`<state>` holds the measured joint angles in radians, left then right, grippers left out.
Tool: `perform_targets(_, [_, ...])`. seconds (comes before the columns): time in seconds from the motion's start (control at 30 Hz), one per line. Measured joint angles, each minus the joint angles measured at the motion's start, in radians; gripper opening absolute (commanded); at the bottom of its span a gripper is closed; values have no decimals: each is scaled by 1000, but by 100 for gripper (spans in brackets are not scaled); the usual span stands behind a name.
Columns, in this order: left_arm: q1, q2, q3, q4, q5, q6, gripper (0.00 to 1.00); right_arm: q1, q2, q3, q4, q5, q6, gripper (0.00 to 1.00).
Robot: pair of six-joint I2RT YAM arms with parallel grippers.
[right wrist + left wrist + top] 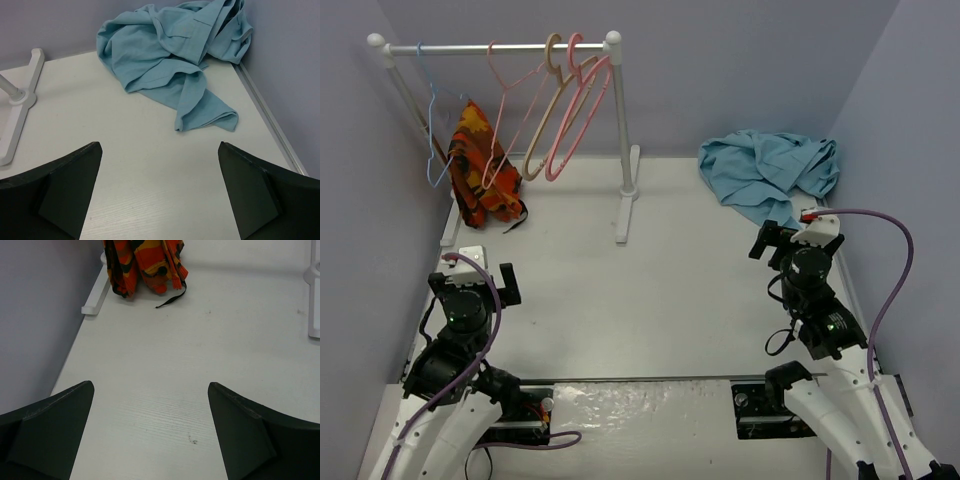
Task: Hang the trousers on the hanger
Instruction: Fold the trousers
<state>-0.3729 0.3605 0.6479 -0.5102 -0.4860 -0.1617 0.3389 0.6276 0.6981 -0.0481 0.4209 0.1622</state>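
Top external: trousers (770, 172) heaped nr right gripper (160, 146), hanger (506, 90) on rail (450, 47) nr left gripper (150, 385); both w/ fingers spread wide, holding nothing, prob. ready to reach.

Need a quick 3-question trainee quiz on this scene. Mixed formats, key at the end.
1. True or false: the trousers already hang on the thin salmon-pink hanger on the rail.
2. Where do the trousers lie? A) crumpled in the far right corner of the table; B) under the rail; C) between the two arms' bases.
3. Fill in: the left gripper and the right gripper both stand ___ and hold nothing.

Key: 1 false; 2 A; 3 open.
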Motion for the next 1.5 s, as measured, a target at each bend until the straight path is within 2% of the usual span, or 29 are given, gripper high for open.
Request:
perform_targets(0.23, [0, 20, 0, 0, 15, -11, 97, 0, 59, 26, 0, 24, 35, 100])
perform_targets(0.5, [0, 80, 2, 21, 18, -71, 97, -14, 258, 80, 2, 90, 168, 100])
perform_targets(0.6, [0, 101, 2, 30, 18, -84, 97, -59, 372, 128, -2, 88, 206, 100])
perform_targets(0.83, [0, 137, 2, 28, 31, -108, 97, -287, 688, 259, 29, 59, 302, 100])
perform_targets(1.07, [0, 157, 3, 26, 48, -117, 97, -417, 1047, 420, 90, -52, 279, 100])
perform_targets(1.27, [0, 165, 4, 27, 64, -116, 97, -464, 1305, 569, 128, -171, 206, 99])
perform_targets(1.4, [0, 180, 5, 28, 72, -115, 97, -462, 1421, 640, 145, -235, 156, 77])
perform_targets(1.5, [0, 192, 5, 28, 75, -115, 97, -461, 1467, 674, 167, -273, 130, 53])
